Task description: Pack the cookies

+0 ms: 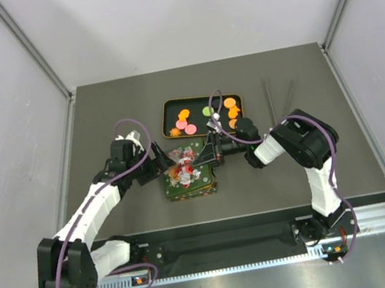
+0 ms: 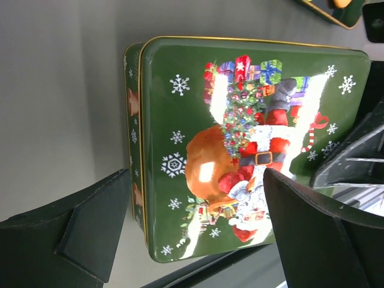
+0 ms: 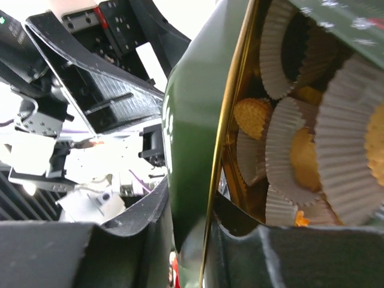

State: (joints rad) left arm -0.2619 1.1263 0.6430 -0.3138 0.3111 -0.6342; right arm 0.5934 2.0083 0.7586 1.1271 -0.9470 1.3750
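Left hand (image 1: 166, 166) spread wide, fingers (image 2: 90, 240) over green Santa tin lid (image 2: 174, 120) on dark table (image 1: 100, 122); right hand (image 1: 209, 154) clamped on the lid's gold edge; orange, pink and green cookies (image 1: 184, 114) behind in open tray (image 1: 194, 105)

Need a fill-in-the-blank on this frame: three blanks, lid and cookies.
1. The lid pictures ___ carrying a sack.
2. Most cookies in the tray are ___.
3. Under the lid, the right wrist view shows white pleated paper ___.
Missing words: Santa; orange; cups.
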